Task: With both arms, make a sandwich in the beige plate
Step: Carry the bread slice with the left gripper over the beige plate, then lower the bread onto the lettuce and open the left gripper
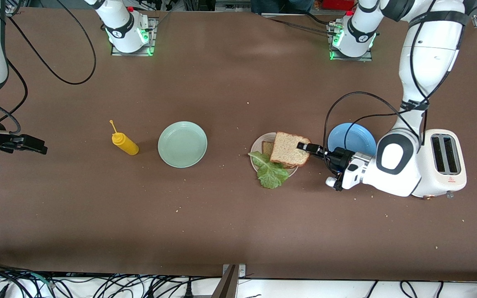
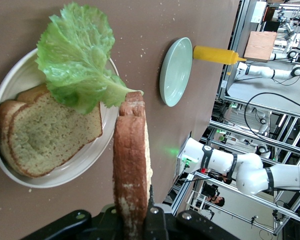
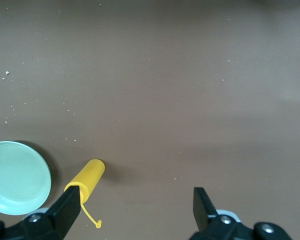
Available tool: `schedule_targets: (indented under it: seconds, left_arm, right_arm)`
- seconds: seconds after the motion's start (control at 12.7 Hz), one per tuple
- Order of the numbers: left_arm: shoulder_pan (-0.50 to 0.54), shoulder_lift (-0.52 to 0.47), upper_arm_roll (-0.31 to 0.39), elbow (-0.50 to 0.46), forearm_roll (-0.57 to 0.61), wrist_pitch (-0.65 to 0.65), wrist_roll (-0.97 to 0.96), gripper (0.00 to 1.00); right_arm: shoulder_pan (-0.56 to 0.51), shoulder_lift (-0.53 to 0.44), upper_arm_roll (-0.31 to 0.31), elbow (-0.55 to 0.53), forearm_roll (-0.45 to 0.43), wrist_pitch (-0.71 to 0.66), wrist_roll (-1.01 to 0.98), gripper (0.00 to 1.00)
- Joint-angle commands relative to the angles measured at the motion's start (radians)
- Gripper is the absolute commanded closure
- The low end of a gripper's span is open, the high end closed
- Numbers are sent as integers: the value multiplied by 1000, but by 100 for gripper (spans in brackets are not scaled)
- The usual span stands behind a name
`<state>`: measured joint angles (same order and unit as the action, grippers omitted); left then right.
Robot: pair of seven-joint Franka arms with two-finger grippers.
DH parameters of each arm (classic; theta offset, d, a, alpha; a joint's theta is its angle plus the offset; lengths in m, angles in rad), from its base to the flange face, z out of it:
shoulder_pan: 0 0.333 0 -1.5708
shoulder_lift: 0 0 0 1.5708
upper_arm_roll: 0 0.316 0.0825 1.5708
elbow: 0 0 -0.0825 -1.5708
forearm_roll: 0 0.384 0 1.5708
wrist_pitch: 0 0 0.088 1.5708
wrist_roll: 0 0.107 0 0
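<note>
Gripping a toast slice [image 1: 290,149] by its edge, the left gripper [image 1: 304,146] hangs over the beige plate [image 1: 258,145], slice held tilted above it. On the plate lies a second toast slice [image 2: 47,132] with the lettuce leaf [image 1: 269,171] partly over it, leaf spilling off the rim nearer the front camera. Blue plate [image 1: 358,138] and toaster [image 1: 445,161] sit toward the left arm's end. Right gripper [image 3: 135,207] waits, jaws wide apart and empty, above bare table near the yellow bottle [image 1: 124,142]; mint plate [image 1: 182,144] sits between bottle and beige plate.
</note>
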<state>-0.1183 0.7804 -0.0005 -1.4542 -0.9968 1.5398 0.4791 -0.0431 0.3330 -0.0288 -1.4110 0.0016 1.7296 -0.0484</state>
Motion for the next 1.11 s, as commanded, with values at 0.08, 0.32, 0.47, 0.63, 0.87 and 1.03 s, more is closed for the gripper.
schedule_targets:
  seconds: [0.08, 0.32, 0.47, 0.63, 0.87, 1.03]
  left_arm:
    - [-26, 11, 8, -21, -32, 43, 67, 100]
    - [-49, 23, 8, -23, -77, 75, 68, 100]
    - [-55, 31, 7, -21, -85, 77, 69, 100]
    - [-57, 55, 7, -20, -100, 77, 85, 100]
    - [-50, 94, 8, -20, -100, 77, 185, 100]
    - [-49, 95, 10, -12, -86, 77, 260, 68]
  right_arm:
    - [-1, -14, 3, -13, -3, -5, -4, 0]
    - [-1, -14, 3, -13, -3, -5, -2, 0]
    - [0, -14, 3, -13, -3, -5, -2, 0]
    - [0, -14, 3, -13, -3, -4, -2, 0]
    - [-1, -14, 3, -13, -3, -5, -4, 0]
    - [-1, -14, 3, -13, -3, -5, -5, 0]
